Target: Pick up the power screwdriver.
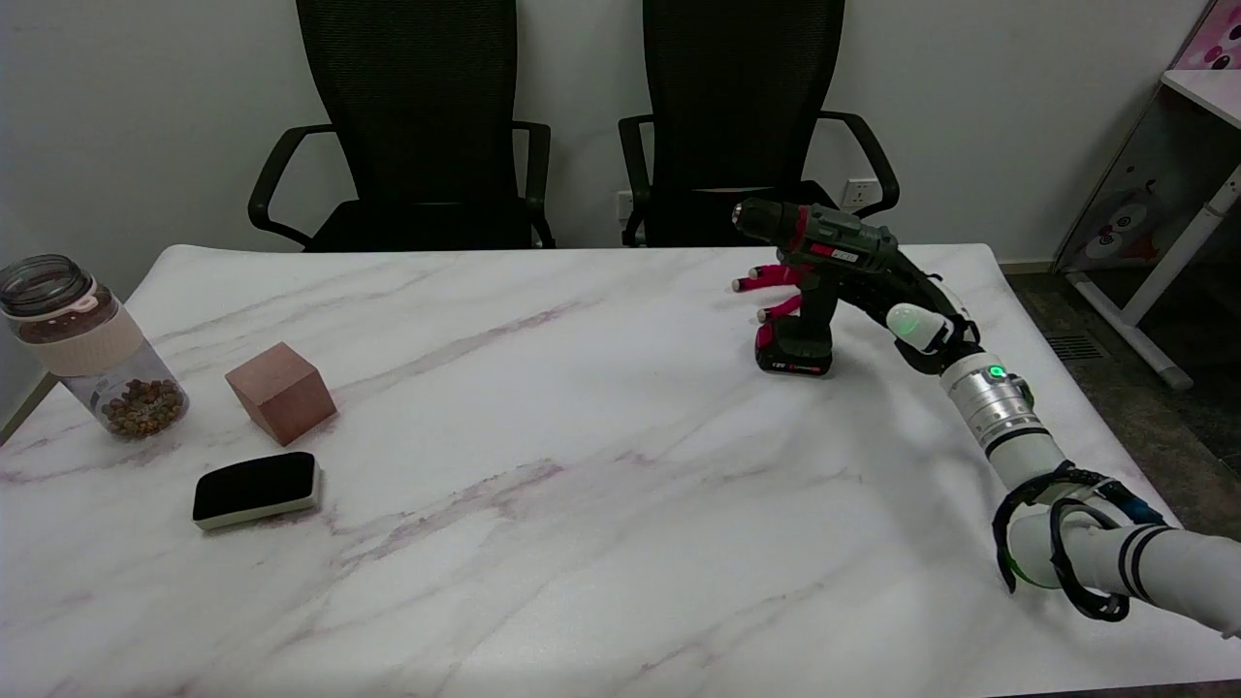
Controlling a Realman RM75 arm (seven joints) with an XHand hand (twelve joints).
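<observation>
The power screwdriver (814, 281) is stood upright on its battery base, far right of the wooden block (281, 393). Its handle is approached from the right by the right hand (873, 286) (fingertips showing beyond it); whether it is gripped cannot be told.

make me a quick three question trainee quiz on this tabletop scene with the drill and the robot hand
1. True or false: the dark green and red power screwdriver lies flat on its side.
2. Multiple choice: what lies nearest the reddish-brown wooden cube? A) the black and white board eraser B) the screwdriver C) a black mesh office chair
3. Fill in: the clear plastic jar with a beige band stands at the white marble table's ____ edge in the picture.

Key
1. False: it stands upright on its battery base, the right robot hand at its handle, red fingertips showing left of the handle.
2. A
3. left
</observation>
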